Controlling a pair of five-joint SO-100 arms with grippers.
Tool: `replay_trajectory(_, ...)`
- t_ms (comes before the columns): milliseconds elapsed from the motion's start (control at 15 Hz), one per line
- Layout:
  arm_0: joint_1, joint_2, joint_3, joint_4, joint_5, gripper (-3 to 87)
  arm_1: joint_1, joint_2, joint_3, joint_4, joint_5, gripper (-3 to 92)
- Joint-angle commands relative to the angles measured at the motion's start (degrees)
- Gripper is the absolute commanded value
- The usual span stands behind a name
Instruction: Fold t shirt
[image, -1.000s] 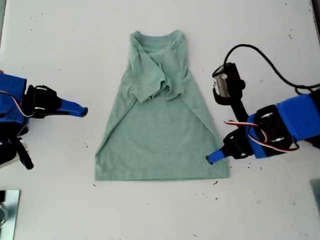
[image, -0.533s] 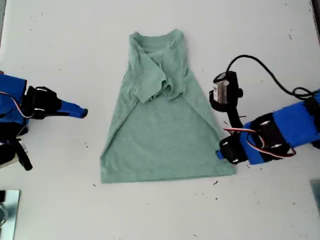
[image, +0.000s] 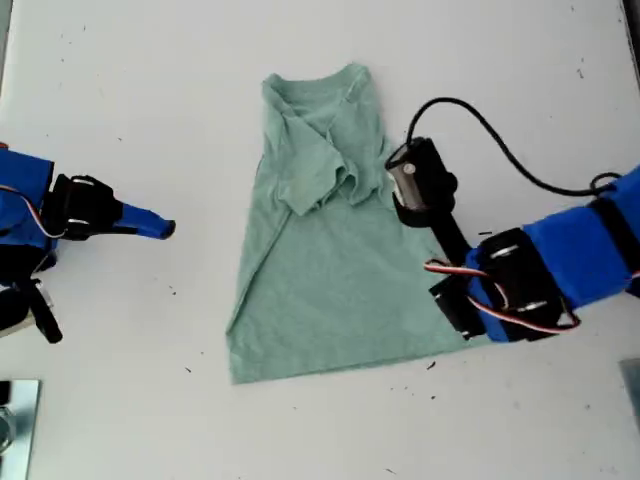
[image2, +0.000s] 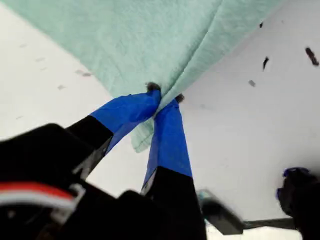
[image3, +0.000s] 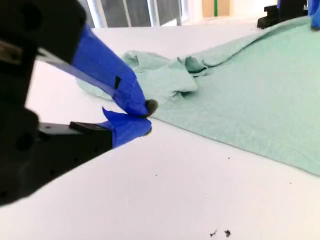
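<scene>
The sage-green t shirt lies flat on the white table, neck toward the top of the exterior view and both sleeves folded in over the chest. My first gripper is at the hem corner on the exterior view's right. The first wrist view shows my first gripper shut on that corner of the t shirt. My second gripper is at the exterior view's left, apart from the cloth. In the second wrist view my second gripper is shut on nothing, with the t shirt beyond it.
A black cable arcs from the first arm's wrist camera, which hangs over the shirt's side edge. A metallic object sits in the exterior view's lower left corner. Small dark specks dot the table.
The first gripper shut on the hem corner and the whole hem slid toward the exterior view's right, skewing the shirt. Its wrist camera swung in over the cloth. The second arm stayed still.
</scene>
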Motion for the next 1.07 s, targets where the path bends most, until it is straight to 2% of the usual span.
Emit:
replay_trajectory(0,0.97,0.26,0.26,-0.35,-0.44,-0.1,-0.88,-1.93,-14.33,2.72,-2.81,-0.3)
replay_trajectory(133,1.41,0.26,0.26,-0.35,-0.62,-0.1,-0.18,-8.61,-21.88,1.58,-3.96,-0.3)
replay_trajectory(200,1.67,0.26,0.26,-0.35,-0.70,-0.1,0.79,-11.60,-23.47,-2.20,-3.96,-0.3)
replay_trajectory(467,1.93,0.26,0.35,-0.44,-1.32,-0.1,4.92,-18.28,-21.18,-25.05,-3.87,0.6)
replay_trajectory(600,2.29,0.18,0.35,-0.44,-1.41,-0.1,5.36,-21.80,-16.96,-35.07,-4.83,31.8)
replay_trajectory(867,2.64,0.18,0.35,-0.53,-2.02,-0.1,2.72,-27.95,-17.67,-35.60,-3.16,30.9)
replay_trajectory(1000,2.81,0.18,0.35,-0.53,-2.11,-0.1,2.37,-24.52,-22.68,-27.69,-4.75,30.9)
